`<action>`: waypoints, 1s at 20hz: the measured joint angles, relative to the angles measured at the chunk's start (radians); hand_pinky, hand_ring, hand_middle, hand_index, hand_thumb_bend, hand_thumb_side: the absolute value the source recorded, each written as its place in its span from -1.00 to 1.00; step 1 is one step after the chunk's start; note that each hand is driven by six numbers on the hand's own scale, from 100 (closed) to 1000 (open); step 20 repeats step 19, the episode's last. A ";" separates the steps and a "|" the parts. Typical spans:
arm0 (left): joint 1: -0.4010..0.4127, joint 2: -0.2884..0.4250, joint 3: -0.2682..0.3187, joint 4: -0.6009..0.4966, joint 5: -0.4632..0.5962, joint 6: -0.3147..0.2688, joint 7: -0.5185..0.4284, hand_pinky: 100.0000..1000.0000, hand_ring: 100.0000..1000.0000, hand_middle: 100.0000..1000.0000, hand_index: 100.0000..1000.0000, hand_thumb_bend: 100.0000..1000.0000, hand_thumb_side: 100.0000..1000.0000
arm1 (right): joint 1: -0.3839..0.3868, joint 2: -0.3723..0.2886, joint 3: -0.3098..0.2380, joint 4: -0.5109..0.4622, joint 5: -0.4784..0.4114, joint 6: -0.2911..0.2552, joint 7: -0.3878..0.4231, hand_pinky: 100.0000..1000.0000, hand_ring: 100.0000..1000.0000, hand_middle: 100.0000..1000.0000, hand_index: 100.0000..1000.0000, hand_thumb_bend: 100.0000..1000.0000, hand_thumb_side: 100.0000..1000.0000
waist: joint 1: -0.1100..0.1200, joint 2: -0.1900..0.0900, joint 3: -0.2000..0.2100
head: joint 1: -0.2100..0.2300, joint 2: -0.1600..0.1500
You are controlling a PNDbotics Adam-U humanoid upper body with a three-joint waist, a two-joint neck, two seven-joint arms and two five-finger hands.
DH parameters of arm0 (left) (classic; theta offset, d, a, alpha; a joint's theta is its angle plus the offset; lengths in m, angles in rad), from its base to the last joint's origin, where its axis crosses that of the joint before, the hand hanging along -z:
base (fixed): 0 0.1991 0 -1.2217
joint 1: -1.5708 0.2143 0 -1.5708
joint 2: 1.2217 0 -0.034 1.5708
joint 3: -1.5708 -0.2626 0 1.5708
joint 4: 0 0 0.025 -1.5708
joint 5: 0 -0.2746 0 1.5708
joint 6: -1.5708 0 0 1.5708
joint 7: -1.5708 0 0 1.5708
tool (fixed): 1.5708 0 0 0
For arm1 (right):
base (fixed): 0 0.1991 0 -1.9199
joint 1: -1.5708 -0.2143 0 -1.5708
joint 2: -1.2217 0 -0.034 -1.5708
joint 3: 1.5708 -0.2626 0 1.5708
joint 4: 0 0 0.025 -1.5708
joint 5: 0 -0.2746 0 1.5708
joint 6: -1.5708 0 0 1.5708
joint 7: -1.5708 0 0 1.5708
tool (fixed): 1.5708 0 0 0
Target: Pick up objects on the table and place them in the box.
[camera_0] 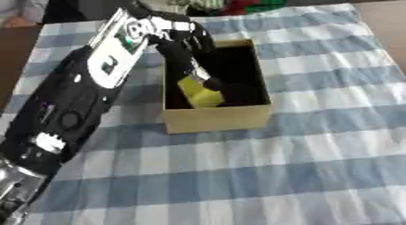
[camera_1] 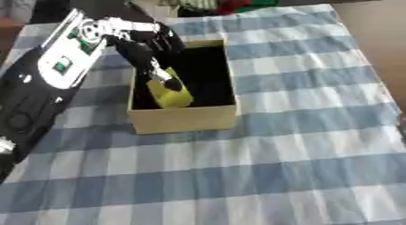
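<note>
Left arm: black forearm (camera_0: 63,110) with a white panel, entering from the lower left corner and rising toward the box; it is the nearest thing to the camera.
Left robot hand (camera_0: 186,42): reaches down into the box from its left rim, fingers (camera_0: 208,81) pointing downward at the yellow object; whether they are curled round it, merely against it or not touching it cannot be told.
Yellow object (camera_0: 200,93): a blocky yellow piece inside the box, in its near left corner, leaning against the left wall; its exact kind cannot be made out.
Box (camera_0: 218,119): open-topped cardboard box, tan walls and dark inside, standing upright on the cloth left of the middle.
Desk (camera_1: 380,33): brown wood, bare at the far right edge and at the upper left.
Cloth (camera_0: 262,174): blue and white checked tablecloth covering most of the desk, lying askew.
Far edge: green, red and white things (camera_0: 238,2) just beyond the cloth, too blurred to name.
Right robot hand: shows in neither view.
</note>
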 measured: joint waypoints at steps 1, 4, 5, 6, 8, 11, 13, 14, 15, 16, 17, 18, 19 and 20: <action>0.001 0.000 0.002 0.000 0.002 -0.003 0.007 0.79 0.72 0.53 0.69 0.39 -0.32 | 0.000 0.000 0.000 0.000 0.000 0.000 0.000 0.64 0.51 0.41 0.59 -1.00 0.23 | 0.000 0.000 0.000 | -0.001 0.000; 0.008 0.000 0.017 -0.013 0.021 -0.002 0.034 0.76 0.67 0.48 0.66 0.23 -0.34 | 0.001 0.000 0.000 0.000 0.000 0.001 0.001 0.64 0.51 0.41 0.59 -1.00 0.23 | 0.000 0.000 0.000 | -0.003 0.000; 0.008 0.001 0.024 -0.024 0.031 0.002 0.046 0.74 0.65 0.47 0.66 0.17 -0.36 | 0.001 0.000 0.000 0.000 0.000 0.001 0.001 0.64 0.51 0.41 0.59 -1.00 0.23 | 0.000 0.000 0.001 | -0.004 0.000; 0.008 0.001 0.033 -0.039 0.044 0.007 0.060 0.74 0.64 0.46 0.66 0.13 -0.37 | 0.001 0.000 0.000 0.000 0.000 0.001 0.001 0.64 0.51 0.41 0.59 -1.00 0.23 | 0.000 0.000 0.002 | -0.004 0.000; 0.012 0.004 0.053 -0.080 0.075 0.021 0.092 0.71 0.61 0.43 0.63 0.00 -0.38 | 0.004 0.000 0.000 0.000 0.000 0.001 0.001 0.64 0.51 0.41 0.59 -1.00 0.22 | 0.000 0.000 0.006 | -0.004 0.001; 0.026 0.027 0.083 -0.164 0.121 0.051 0.142 0.67 0.56 0.40 0.61 -0.17 -0.46 | 0.009 0.000 -0.001 0.000 0.000 0.002 -0.001 0.63 0.51 0.41 0.58 -1.00 0.23 | 0.000 0.000 0.011 | -0.005 0.004; 0.041 0.054 0.101 -0.229 0.141 0.075 0.175 0.66 0.54 0.39 0.61 -0.25 -0.54 | 0.009 0.000 -0.002 0.000 0.000 0.002 -0.001 0.63 0.51 0.41 0.58 -1.00 0.22 | 0.000 0.000 0.017 | -0.007 0.008; 0.053 0.070 0.109 -0.263 0.147 0.086 0.193 0.66 0.54 0.39 0.61 -0.27 -0.53 | 0.009 0.000 -0.004 0.000 0.000 0.002 -0.002 0.63 0.51 0.41 0.58 -1.00 0.24 | 0.000 0.000 0.020 | -0.009 0.008; 0.068 0.089 0.119 -0.300 0.154 0.097 0.212 0.65 0.54 0.38 0.61 -0.32 -0.56 | 0.009 0.000 -0.006 0.000 0.001 0.001 -0.004 0.63 0.51 0.41 0.58 -1.00 0.22 | 0.000 0.000 0.023 | -0.010 0.008; 0.087 0.107 0.129 -0.339 0.162 0.106 0.230 0.65 0.53 0.37 0.60 -0.35 -0.58 | 0.010 0.000 -0.007 0.000 0.001 0.000 -0.005 0.63 0.50 0.41 0.58 -1.00 0.22 | 0.000 0.000 0.025 | -0.012 0.008; 0.107 0.126 0.139 -0.376 0.170 0.116 0.250 0.65 0.52 0.36 0.60 -0.40 -0.57 | 0.010 0.000 -0.007 0.000 0.001 0.001 -0.006 0.63 0.50 0.41 0.58 -1.00 0.22 | 0.000 0.000 0.028 | -0.013 0.008; 0.128 0.146 0.150 -0.414 0.177 0.126 0.273 0.65 0.52 0.36 0.60 -0.40 -0.58 | 0.012 -0.001 -0.009 0.000 0.002 0.000 -0.008 0.63 0.50 0.41 0.58 -1.00 0.22 | -0.001 0.000 0.031 | -0.014 0.008; 0.149 0.164 0.162 -0.450 0.187 0.135 0.299 0.65 0.52 0.35 0.60 -0.41 -0.61 | 0.015 -0.001 -0.011 0.000 0.002 -0.001 -0.009 0.63 0.50 0.41 0.58 -1.00 0.22 | -0.003 0.000 0.033 | -0.016 0.008; 0.149 0.164 0.162 -0.450 0.187 0.135 0.299 0.65 0.52 0.35 0.60 -0.41 -0.61 | 0.015 -0.001 -0.011 0.000 0.002 -0.001 -0.009 0.63 0.50 0.41 0.58 -1.00 0.22 | -0.003 0.000 0.033 | -0.016 0.008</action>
